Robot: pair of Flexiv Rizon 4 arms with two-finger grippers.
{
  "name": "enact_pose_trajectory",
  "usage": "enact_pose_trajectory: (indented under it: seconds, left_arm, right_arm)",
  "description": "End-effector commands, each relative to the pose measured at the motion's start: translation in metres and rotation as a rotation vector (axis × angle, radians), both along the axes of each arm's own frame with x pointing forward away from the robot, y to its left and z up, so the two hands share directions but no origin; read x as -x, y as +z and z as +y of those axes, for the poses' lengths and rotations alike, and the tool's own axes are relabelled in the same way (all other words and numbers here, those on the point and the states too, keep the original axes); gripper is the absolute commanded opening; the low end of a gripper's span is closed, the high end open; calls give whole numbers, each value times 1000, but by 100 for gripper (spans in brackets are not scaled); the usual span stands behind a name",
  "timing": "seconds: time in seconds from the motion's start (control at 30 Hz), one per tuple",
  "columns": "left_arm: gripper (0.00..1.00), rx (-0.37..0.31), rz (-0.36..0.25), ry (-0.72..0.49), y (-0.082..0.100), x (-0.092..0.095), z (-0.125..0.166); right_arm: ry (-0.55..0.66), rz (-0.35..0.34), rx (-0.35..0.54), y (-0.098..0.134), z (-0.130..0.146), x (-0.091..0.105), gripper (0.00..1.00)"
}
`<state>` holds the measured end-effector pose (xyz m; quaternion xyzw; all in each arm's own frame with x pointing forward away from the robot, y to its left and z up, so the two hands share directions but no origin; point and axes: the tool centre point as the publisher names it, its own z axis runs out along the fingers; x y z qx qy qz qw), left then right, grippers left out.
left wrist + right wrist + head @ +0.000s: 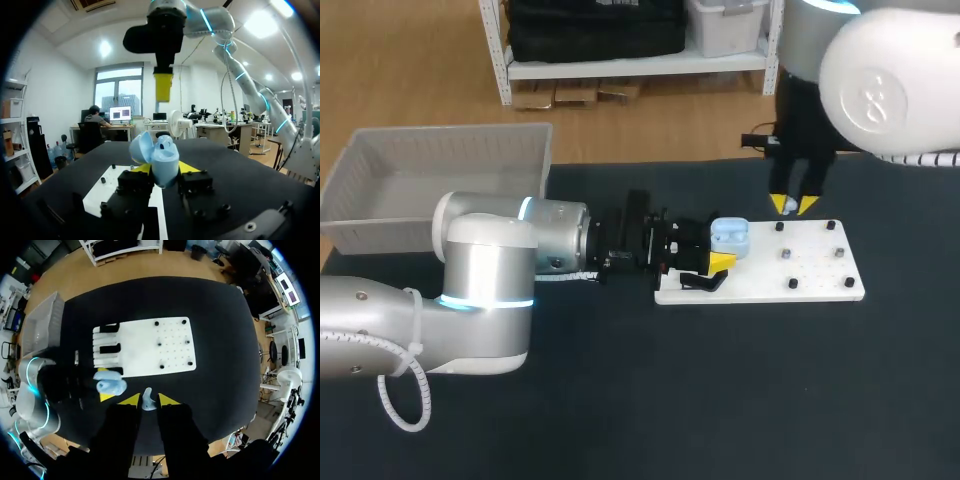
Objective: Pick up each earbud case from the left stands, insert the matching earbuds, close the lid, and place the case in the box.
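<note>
Pale blue earbud case [729,237], lid open, sits clamped between the yellow tips of my left gripper [717,254], over the left end of the white board [820,285]. My right gripper [149,401] hangs above the board's far edge, pinched on what looks like a small earbud [148,396], though it's tiny from here. The grey box [440,165] stands at the table's back left.

No text, label or number was legible in any view. A faint mark on the right arm's white housing [876,98] could not be read.
</note>
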<state>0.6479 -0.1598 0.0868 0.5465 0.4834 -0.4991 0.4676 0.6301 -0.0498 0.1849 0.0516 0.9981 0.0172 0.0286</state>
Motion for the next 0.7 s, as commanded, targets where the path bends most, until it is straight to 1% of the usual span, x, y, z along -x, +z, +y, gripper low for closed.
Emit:
enact_pose_trajectory:
  seconds: [0.03,0.17,0.63,0.7]
  left_arm:
    - [0,2,-3,7,-1,1,0]
    - [0,2,-3,7,-1,1,0]
    - [0,2,-3,7,-1,1,0]
    - [0,2,-3,7,-1,1,0]
  right_arm:
    - [14,6,-15,1,13,4,0]
    - [24,5,-54,-1,22,10,0]
    - [24,5,-54,-1,22,10,0]
    - [62,0,-67,1,26,8,0]
